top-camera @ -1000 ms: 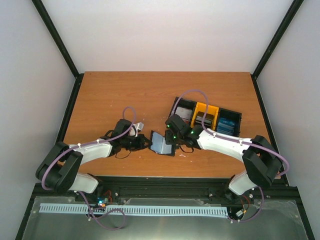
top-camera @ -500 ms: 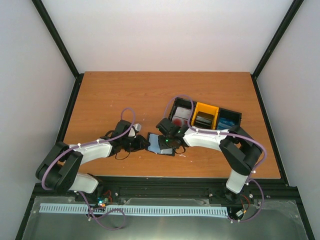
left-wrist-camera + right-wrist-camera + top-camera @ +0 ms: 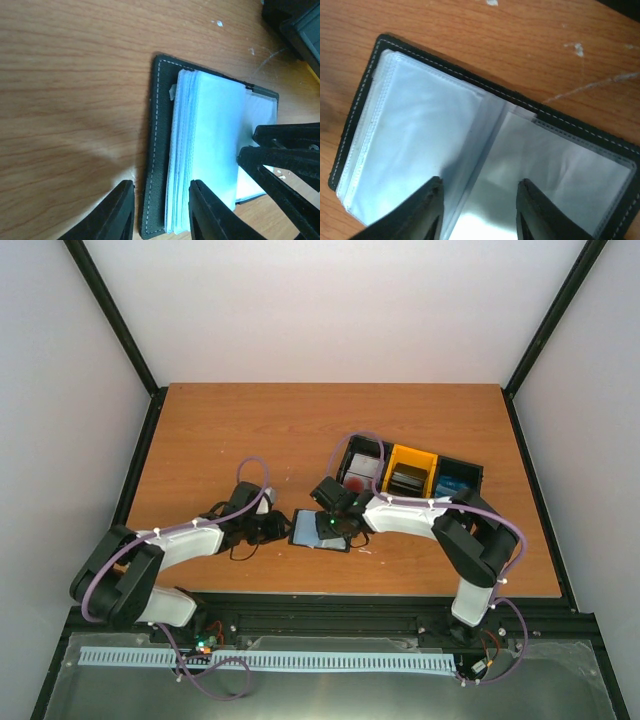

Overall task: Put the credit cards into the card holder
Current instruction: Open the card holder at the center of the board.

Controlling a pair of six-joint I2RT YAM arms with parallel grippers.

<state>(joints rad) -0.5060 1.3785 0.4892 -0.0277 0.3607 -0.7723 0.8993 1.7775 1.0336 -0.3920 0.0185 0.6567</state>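
Observation:
The card holder [image 3: 316,532] lies open and flat on the table, a black stitched cover [image 3: 159,150] with clear, pale blue sleeves [image 3: 420,130]. My left gripper [image 3: 161,197] is open, and its fingers straddle the holder's left edge without pinching it. My right gripper [image 3: 479,182] is open just above the sleeves near the fold, holding nothing; its fingers [image 3: 285,155] also show in the left wrist view. The credit cards sit in the tray row: red-and-white ones [image 3: 361,480], dark grey ones [image 3: 405,481], light blue ones [image 3: 456,487].
A joined row of black and yellow trays [image 3: 410,458] stands just behind and to the right of the holder. Both forearms reach in over the table's near edge. Black frame posts stand at the table's back corners.
The holder's raised flap has dropped and it now lies flat and open. My left gripper has opened off its edge. My right gripper has swung left over the sleeves.

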